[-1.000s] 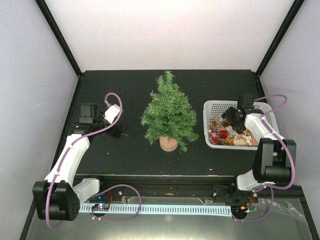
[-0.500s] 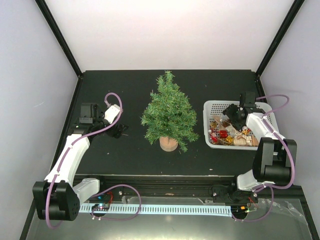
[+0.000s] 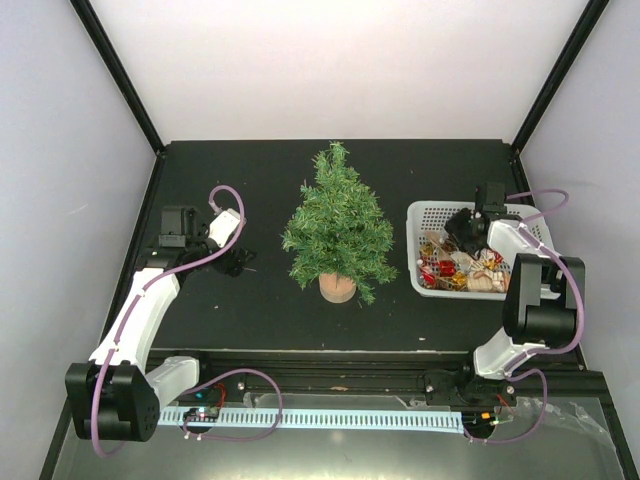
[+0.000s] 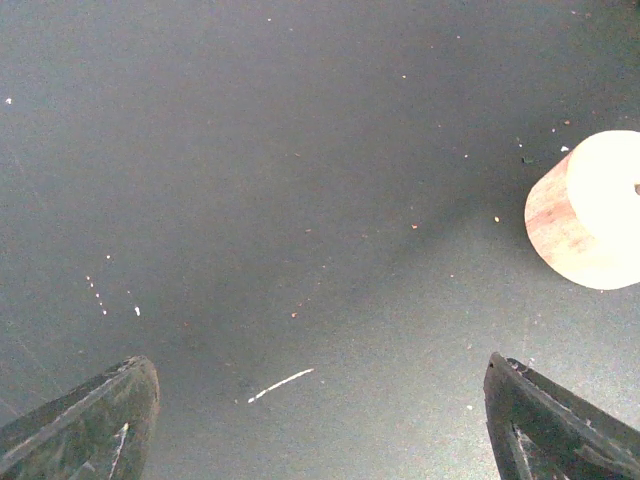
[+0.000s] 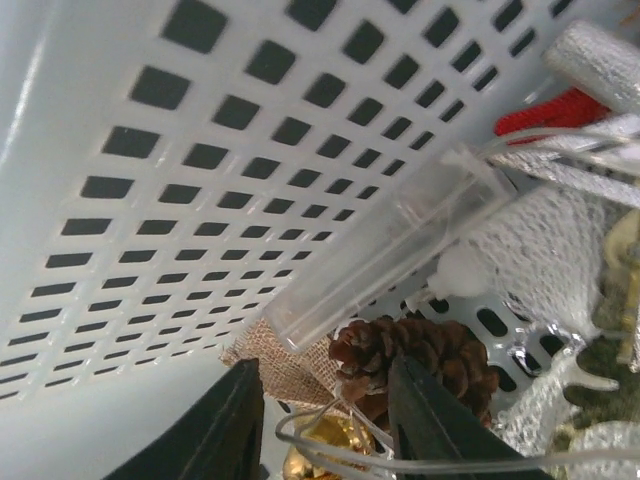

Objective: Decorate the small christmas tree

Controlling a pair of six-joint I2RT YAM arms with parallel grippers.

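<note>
Evidently an ornament is being picked. The right tool (image 5: 325, 385) is down in the basket (image 5: 180, 200), its fingers half apart around burlap (image 5: 265, 350) and a gold trinket (image 5: 325, 455), with a pinecone (image 5: 430, 350) just beside. Whether anything is pinched, I cannot tell. The left tool (image 4: 318, 400) hangs wide open and empty over the counter (image 4: 300, 150). The tree (image 3: 338, 225) stands mid-counter, apparently undecorated. The next move calls for a firm pinch on one piece, then a lift clear of the tangle.
</note>
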